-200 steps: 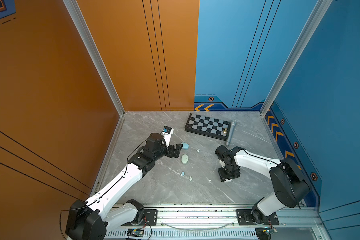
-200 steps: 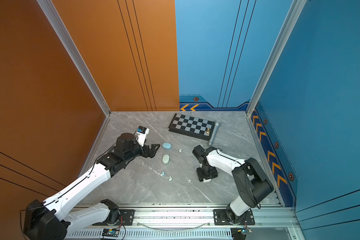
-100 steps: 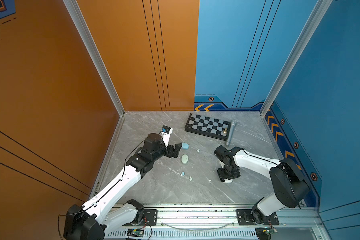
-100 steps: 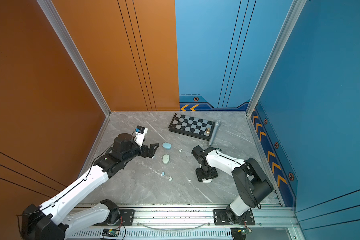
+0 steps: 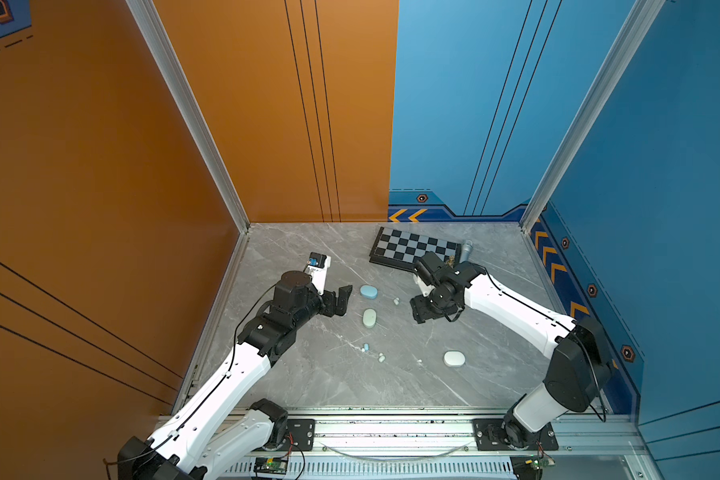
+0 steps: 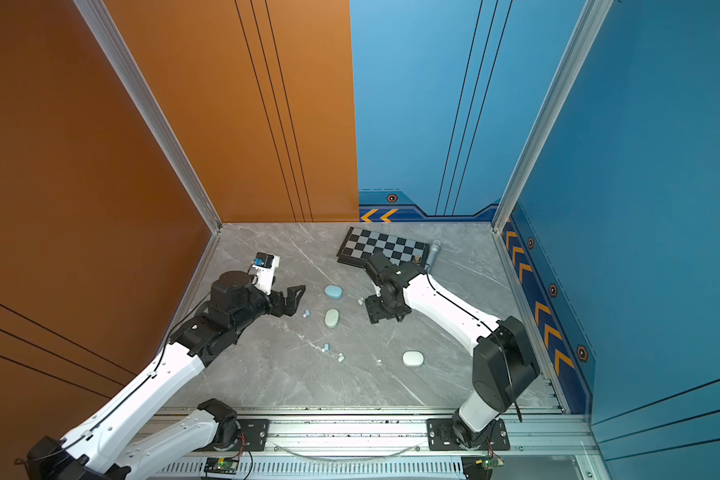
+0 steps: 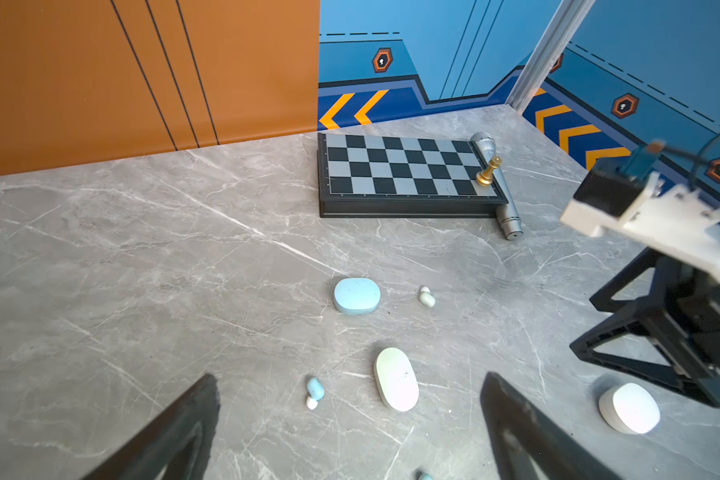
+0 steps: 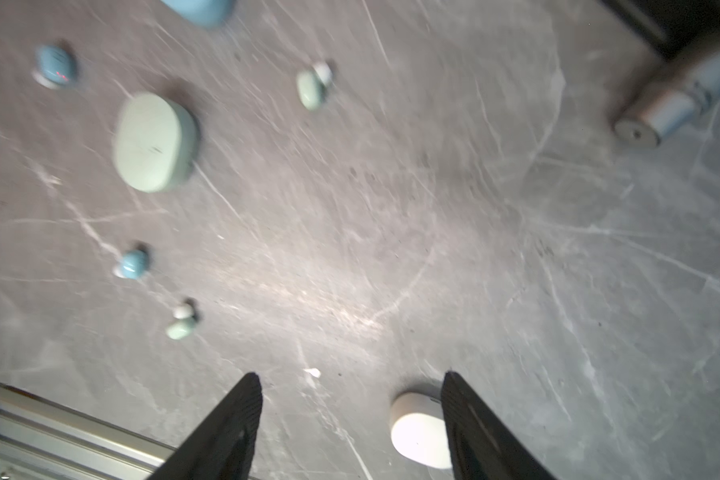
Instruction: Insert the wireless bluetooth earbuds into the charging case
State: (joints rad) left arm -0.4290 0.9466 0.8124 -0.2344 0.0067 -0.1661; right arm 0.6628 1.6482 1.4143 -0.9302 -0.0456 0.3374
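Observation:
Three closed pill-shaped charging cases lie on the grey table: blue (image 5: 368, 291) (image 7: 356, 296), pale green (image 5: 369, 318) (image 8: 154, 141) and white (image 5: 454, 358) (image 8: 418, 432). Earbuds lie loose around them: a blue one (image 7: 314, 390) (image 6: 307, 312) just ahead of my left gripper (image 5: 338, 301) (image 7: 350, 380), a green one (image 5: 396, 300) (image 8: 312, 87) near my right gripper (image 5: 421, 311) (image 8: 350, 376), and a blue (image 5: 365, 347) and a green one (image 5: 381, 357) nearer the front. Both grippers are open and empty. The right one hovers well behind the white case.
A chessboard (image 5: 412, 249) lies at the back with a gold chess piece (image 7: 489, 170) on its corner and a silver microphone (image 7: 499, 183) alongside. A tiny white bit (image 5: 420, 361) lies by the white case. Walls close three sides; a metal rail (image 5: 391, 424) runs along the front.
My right gripper opened wider, left the white case on the table at the front right and moved back toward the middle. The left arm barely shifted.

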